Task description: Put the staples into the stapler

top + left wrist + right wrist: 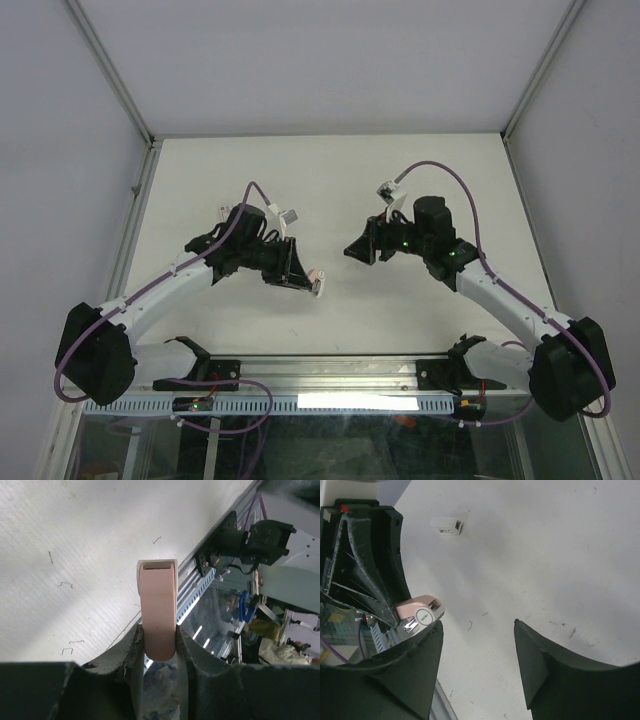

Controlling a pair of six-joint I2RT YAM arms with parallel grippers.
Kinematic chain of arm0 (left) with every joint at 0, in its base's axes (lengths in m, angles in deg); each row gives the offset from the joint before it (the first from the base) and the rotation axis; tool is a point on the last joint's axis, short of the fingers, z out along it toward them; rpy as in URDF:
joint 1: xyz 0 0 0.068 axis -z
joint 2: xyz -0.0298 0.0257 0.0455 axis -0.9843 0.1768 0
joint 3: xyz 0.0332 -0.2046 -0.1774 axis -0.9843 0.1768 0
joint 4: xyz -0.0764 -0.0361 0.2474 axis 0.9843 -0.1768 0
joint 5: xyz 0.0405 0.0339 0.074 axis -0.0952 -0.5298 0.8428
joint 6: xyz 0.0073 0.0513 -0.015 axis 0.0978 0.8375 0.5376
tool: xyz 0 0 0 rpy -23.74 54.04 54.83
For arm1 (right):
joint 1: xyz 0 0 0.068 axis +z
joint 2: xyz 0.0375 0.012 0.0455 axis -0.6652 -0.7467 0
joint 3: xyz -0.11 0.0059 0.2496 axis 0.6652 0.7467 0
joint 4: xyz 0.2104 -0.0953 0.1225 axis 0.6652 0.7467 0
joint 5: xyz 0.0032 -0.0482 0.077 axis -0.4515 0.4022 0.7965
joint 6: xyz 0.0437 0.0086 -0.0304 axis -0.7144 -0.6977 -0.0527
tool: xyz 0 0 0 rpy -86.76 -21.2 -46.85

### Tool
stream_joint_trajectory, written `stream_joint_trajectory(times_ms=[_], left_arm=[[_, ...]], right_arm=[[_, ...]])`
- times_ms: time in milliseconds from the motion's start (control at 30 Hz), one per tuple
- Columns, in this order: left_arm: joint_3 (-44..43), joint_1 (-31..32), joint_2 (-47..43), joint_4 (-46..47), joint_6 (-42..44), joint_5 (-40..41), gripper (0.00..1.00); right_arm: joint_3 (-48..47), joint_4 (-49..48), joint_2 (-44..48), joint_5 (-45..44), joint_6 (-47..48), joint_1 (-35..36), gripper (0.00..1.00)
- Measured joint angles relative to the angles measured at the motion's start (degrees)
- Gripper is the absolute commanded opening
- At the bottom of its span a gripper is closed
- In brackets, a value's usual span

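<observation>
Slippage threatens: your left gripper (159, 632) clamps the pink stapler (158, 605) by its rounded end only, so a push may twist it. Your right gripper (478, 625) gapes empty; staples (447, 525) lie on the table (545, 555), apart from both.

One stapler (158, 615), one staples box (447, 525)

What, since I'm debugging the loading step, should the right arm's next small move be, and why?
Probably reach the open, empty right gripper toward the stapler held in the left gripper: the left gripper clamps the pink stapler, so the staples are the missing piece.
</observation>
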Motion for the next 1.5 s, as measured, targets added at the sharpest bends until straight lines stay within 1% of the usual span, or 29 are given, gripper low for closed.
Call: stream_joint_trajectory(times_ms=[133, 300, 367, 467, 567, 733, 867, 1000, 1233, 1333, 1433, 1500], left_arm=[[0.3, 0.0, 0.0, 1.0, -4.4, 2.8, 0.0], [2.9, -0.2, -1.2, 6.4, -10.8, 6.5, 0.0], [3.7, -0.4, -1.3, 8.1, -12.7, 7.6, 0.0], [4.1, -0.4, -1.3, 9.7, -14.8, 8.9, 0.0], [4.5, -0.4, -1.5, 11.0, -16.1, 9.5, 0.0], [4.8, -0.4, -2.3, 11.5, -17.0, 10.5, 0.0], [4.8, -0.4, -2.8, 11.8, -17.6, 10.6, 0.0], [4.8, -0.4, -3.0, 12.1, -17.7, 10.5, 0.0], [5.4, -0.7, -3.0, 12.3, -17.7, 10.6, 0.0], [5.5, -0.8, -3.0, 12.3, -17.7, 11.2, 0.0], [5.5, -0.9, -3.0, 12.1, -17.6, 11.8, 0.0], [5.5, -1.1, -3.0, 12.1, -17.6, 11.8, 0.0]], right_arm=[[3.8, -3.1, 1.9, -6.0, -4.6, 5.7, 0.63], [10.1, -8.2, 5.2, -13.1, -11.7, 11.7, 0.62], [10.8, -8.9, 5.2, -15.4, -13.1, 13.7, 0.61], [10.9, -10.4, 4.0, -17.5, -14.6, 16.7, 0.6], [10.7, -11.2, 1.4, -18.9, -15.8, 19.5, 0.56], [9.1, -11.3, -3.5, -20.4, -17.0, 23.6, 0.51], [7.4, -11.4, -5.7, -21.6, -17.4, 25.6, 0.47], [5.7, -11.6, -7.2, -22.8, -17.9, 26.2, 0.38], [4.1, -11.2, -8.9, -24.0, -17.9, 26.4, 0.18], [3.3, -10.2, -9.7, -24.5, -17.8, 26.4, 0.12], [2.8, -9.8, -10.4, -24.8, -17.7, 26.4, 0.0], [2.5, -9.7, -10.7, -24.9, -17.6, 26.4, 0.0]])
